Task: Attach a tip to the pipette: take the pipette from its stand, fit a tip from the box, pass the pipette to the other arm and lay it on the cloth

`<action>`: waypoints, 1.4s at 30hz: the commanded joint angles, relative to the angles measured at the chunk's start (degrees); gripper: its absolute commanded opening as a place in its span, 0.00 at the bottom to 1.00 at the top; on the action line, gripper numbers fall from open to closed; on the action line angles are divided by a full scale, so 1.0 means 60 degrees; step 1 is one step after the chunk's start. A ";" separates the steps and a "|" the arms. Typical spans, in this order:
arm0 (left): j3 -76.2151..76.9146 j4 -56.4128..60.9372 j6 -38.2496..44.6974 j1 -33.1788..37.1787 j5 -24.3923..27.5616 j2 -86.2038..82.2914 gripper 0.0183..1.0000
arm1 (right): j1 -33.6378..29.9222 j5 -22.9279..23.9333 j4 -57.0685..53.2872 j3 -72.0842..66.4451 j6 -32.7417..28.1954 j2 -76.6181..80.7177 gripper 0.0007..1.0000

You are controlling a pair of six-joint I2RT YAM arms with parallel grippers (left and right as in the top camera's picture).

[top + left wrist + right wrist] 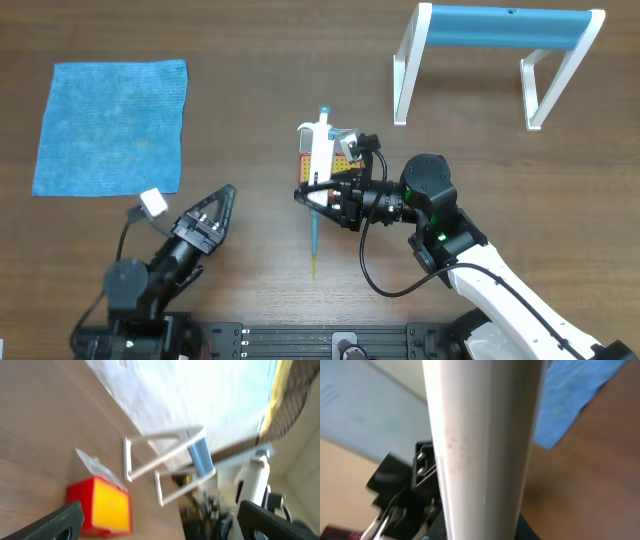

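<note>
Lab-type bench, prob. robotics test setup: pipette [319, 150], tip box [102, 507] & stand [500, 28] on wood-grain table [260, 60].

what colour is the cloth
The cloth is light blue; it shows best in the top view.

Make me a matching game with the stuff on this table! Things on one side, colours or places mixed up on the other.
Things:
1 cloth
2 pipette
3 pipette stand
4 tip box

Clues:
A red and yellow
B held in the right tool
C all blue, lying flat
D white legs, blue bar

Pairs: 1-C, 2-B, 3-D, 4-A
</note>
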 commanded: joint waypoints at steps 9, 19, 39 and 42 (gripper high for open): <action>0.4302 0.1887 0.3009 -0.0736 0.6998 0.8156 1.00 | 0.0022 -0.1894 0.0117 0.0135 0.1027 -0.0098 0.07; 0.6054 0.3898 0.2787 -0.2291 0.7351 1.1005 1.00 | 0.0022 -0.1887 0.0117 0.0135 0.0922 -0.0098 0.07; 0.6116 0.4572 0.2040 -0.2299 0.7278 1.1005 0.01 | 0.0022 -0.1606 0.0117 0.0135 0.0925 0.0597 0.07; 0.6116 0.4572 0.2036 -0.2240 0.7249 1.1005 0.01 | 0.0022 -0.1606 0.0117 0.0135 0.0929 0.0670 0.54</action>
